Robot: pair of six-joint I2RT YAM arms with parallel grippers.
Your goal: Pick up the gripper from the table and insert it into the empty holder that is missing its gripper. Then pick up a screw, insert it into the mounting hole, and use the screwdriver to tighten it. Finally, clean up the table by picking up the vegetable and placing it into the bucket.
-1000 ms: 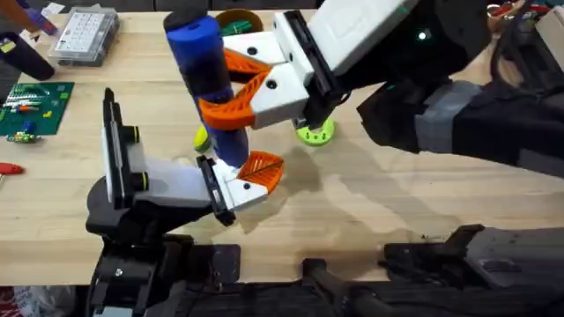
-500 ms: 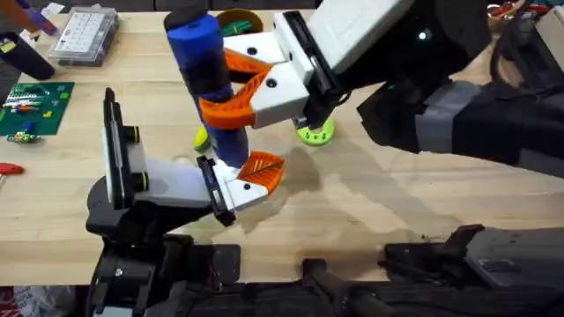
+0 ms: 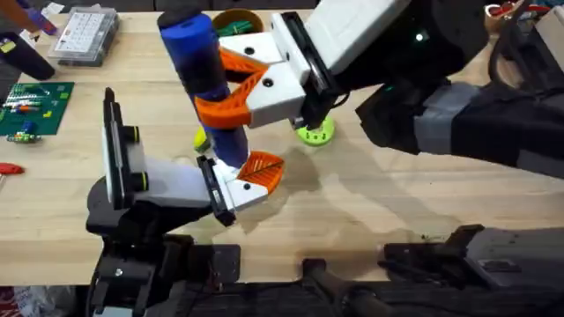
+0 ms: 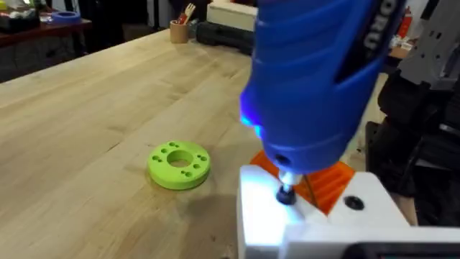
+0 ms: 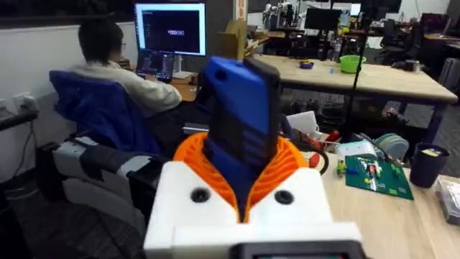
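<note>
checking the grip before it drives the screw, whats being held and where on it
The right pincer is clamped around the blue screwdriver at mid-body, its bit pointing down. Whether the left pincer holds anything cannot be told.

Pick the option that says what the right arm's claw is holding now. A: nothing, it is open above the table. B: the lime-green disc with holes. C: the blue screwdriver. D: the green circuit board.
C: in the overhead view the right claw has its orange pads clamped around the blue screwdriver, which stands nearly upright with its bit down at the left claw; the lime-green disc lies on the table.
</note>
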